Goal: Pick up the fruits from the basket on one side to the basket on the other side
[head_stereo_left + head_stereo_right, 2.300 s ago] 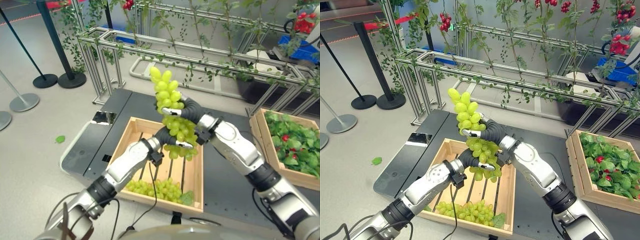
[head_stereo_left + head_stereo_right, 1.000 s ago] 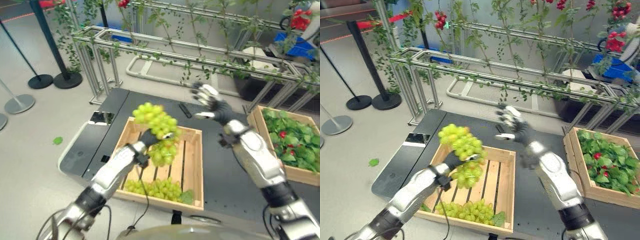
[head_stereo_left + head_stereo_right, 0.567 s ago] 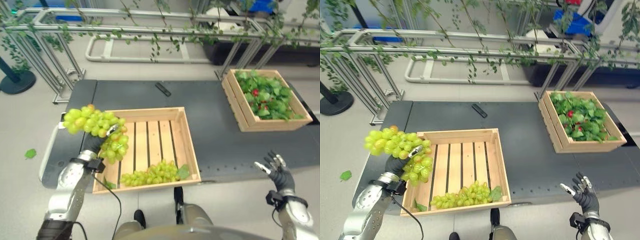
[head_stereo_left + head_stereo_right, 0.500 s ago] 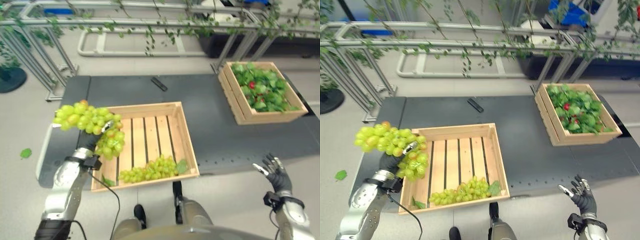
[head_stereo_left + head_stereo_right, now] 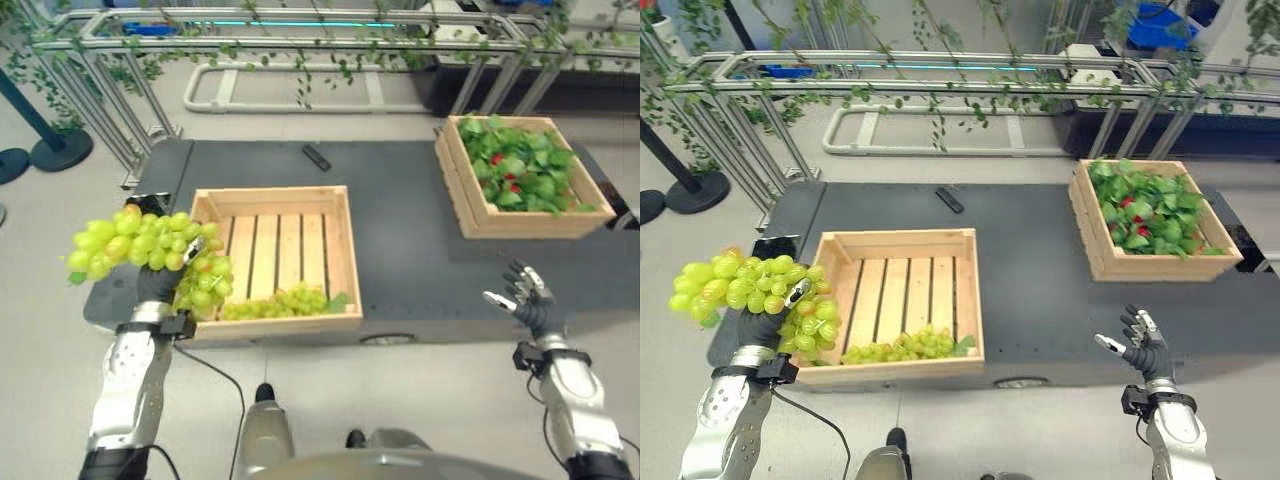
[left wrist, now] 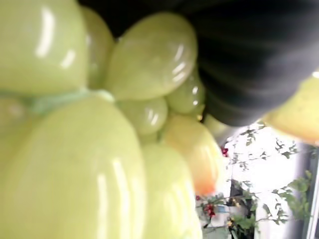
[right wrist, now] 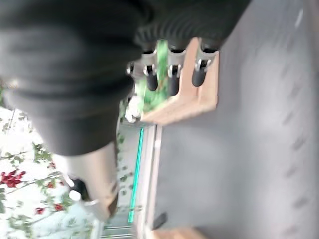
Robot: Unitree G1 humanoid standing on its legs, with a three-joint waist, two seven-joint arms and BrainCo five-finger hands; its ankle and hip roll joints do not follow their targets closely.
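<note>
L hand (image 5: 158,287) clenched on a big bunch of green grapes (image 5: 140,245), held up off table (image 5: 400,240), just outside left edge of slatted crate (image 5: 270,255). R hand (image 5: 525,300) fingers spread, holding nothing, near table's front edge.

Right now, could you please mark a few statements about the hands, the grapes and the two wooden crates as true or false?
1. The left hand is closed round a bunch of green grapes. True.
2. The right hand holds a second bunch. False: it is open with nothing in it.
3. The slatted wooden crate still holds green grapes. True: a cluster lies along its near edge.
4. The leaf-filled wooden crate sits on the robot's left. False: it sits to the right.
</note>
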